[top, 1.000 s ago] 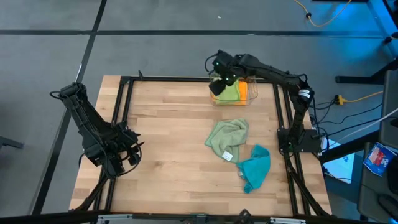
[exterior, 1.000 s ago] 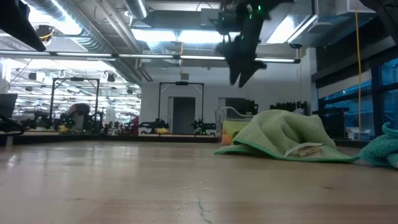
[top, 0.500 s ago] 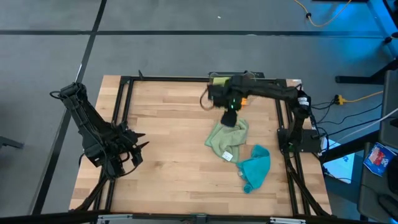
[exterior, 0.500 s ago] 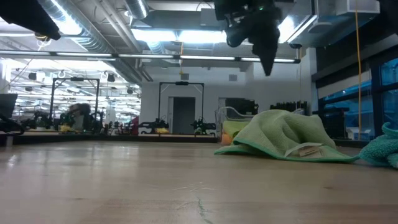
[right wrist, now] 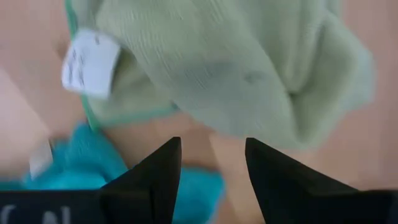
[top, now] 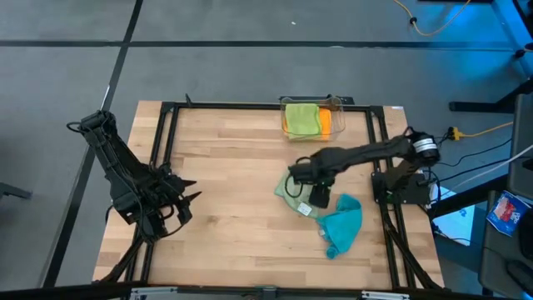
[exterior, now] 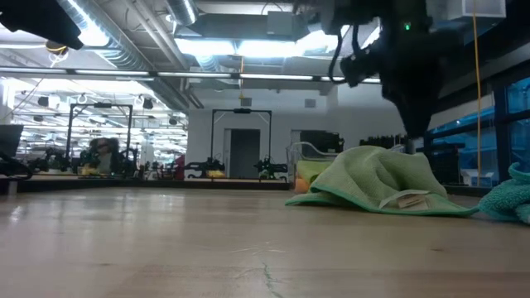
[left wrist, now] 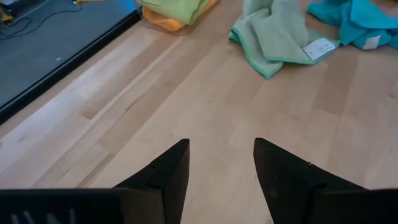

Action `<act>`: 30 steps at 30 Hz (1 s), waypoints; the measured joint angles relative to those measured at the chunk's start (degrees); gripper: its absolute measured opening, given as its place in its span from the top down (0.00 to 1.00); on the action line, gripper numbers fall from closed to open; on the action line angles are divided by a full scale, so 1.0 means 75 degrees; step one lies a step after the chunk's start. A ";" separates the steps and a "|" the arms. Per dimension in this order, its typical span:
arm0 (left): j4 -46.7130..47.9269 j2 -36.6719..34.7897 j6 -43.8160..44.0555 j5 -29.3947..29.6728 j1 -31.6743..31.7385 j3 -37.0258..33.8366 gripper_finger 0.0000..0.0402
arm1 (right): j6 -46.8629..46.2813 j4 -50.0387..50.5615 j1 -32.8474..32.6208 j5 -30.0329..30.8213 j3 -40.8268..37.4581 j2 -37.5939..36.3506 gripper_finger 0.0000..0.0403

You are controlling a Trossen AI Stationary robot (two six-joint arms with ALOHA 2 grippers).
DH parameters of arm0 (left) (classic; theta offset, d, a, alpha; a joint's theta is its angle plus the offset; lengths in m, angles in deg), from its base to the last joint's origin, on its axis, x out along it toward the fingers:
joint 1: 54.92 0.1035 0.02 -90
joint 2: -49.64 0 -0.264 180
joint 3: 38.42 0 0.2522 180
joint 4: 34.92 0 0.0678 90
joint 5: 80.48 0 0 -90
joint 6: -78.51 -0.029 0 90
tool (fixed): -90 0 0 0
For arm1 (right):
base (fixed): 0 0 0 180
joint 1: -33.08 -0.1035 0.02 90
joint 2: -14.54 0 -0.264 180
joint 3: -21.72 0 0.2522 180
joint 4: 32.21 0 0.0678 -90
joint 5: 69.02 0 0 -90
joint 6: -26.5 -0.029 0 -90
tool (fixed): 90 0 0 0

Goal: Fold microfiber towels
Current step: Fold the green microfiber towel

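**Taking hold of the sage towel cleanly**

The right gripper (top: 306, 193) is being held low over the pale sage green towel (top: 298, 190), which is lying crumpled on the right half of the table (top: 225, 167), with its white tag (left wrist: 319, 47) turned up on the near side. The fingers are parted and nothing is between them; in the right wrist view the cloth's bunched middle is showing just past the fingertips (right wrist: 163, 163).

A good grasp is probably being served best by aiming at an edge or corner rather than at the heap's crown (a pinch on the crown is likely to lift several layers at once and leave the cloth balled). The green hem near the tag is looking like the easiest line to find. Both fingers are best brought down on either side of a single layer before any closing is done.

The teal towel (top: 341, 223) is lying just beside the sage one, to its near right, apparently touching it, so care is being called for that it is not caught too. The lime green towel (top: 301, 117) and the orange towel (top: 326, 122) are sitting in the clear plastic bin (top: 336, 103) at the far edge.

The left gripper (top: 176, 200) is waiting, released and empty, at the left side of the table.
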 joint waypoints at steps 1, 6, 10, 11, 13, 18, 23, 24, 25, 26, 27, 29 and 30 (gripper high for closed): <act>-0.0008 0.0000 0.0000 0.0003 0.0000 0.0000 0.58 | -0.0220 -0.0396 -0.0091 0.0008 -0.0221 -0.0049 0.55; -0.0049 0.0000 0.0000 0.0135 0.0000 0.0000 0.58 | -0.1093 -0.2798 -0.0500 0.0011 -0.1157 -0.0091 0.55; -0.0061 0.0009 0.0000 0.0139 0.0000 0.0000 0.57 | -0.1300 -0.4486 -0.0866 0.0009 -0.1743 -0.0091 0.55; -0.0061 0.0012 -0.0003 0.0137 0.0000 0.0000 0.57 | -0.1279 -0.4735 -0.0981 0.0007 -0.1846 -0.0091 0.55; -0.0058 0.0012 -0.0003 0.0140 0.0000 0.0000 0.57 | -0.1294 -0.5211 -0.1183 -0.0025 -0.2007 -0.0091 0.55; -0.0046 0.0012 -0.0006 0.0196 0.0000 0.0000 0.57 | -0.1300 -0.5746 -0.1759 -0.0042 -0.2105 -0.0088 0.55; -0.0042 0.0015 -0.0038 0.0577 0.0000 0.0000 0.57 | -0.1464 -0.6023 -0.2285 -0.0211 -0.2093 -0.0088 0.55; -0.0043 0.0015 -0.0111 0.0689 0.0000 0.0000 0.57 | -0.1477 -0.6099 -0.2367 -0.0194 -0.2093 -0.0088 0.55; -0.0043 0.0015 -0.0198 0.0787 0.0000 0.0000 0.57 | -0.1471 -0.6177 -0.2423 -0.0144 -0.2093 -0.0088 0.55; -0.0047 0.0015 -0.0286 0.0870 0.0000 0.0000 0.57 | -0.1468 -0.6266 -0.2472 -0.0085 -0.2093 -0.0088 0.55; -0.0049 0.0015 -0.0350 0.0934 0.0000 0.0000 0.57 | -0.1472 -0.6355 -0.2509 -0.0040 -0.2093 -0.0088 0.55; -0.0066 0.0015 -0.0393 0.0967 0.0000 0.0000 0.57 | -0.1476 -0.6525 -0.2543 0.0005 -0.2093 -0.0088 0.55; -0.0067 0.0015 -0.0393 0.0968 0.0000 0.0000 0.57 | -0.1468 -0.6603 -0.2543 0.0011 -0.2091 -0.0088 0.55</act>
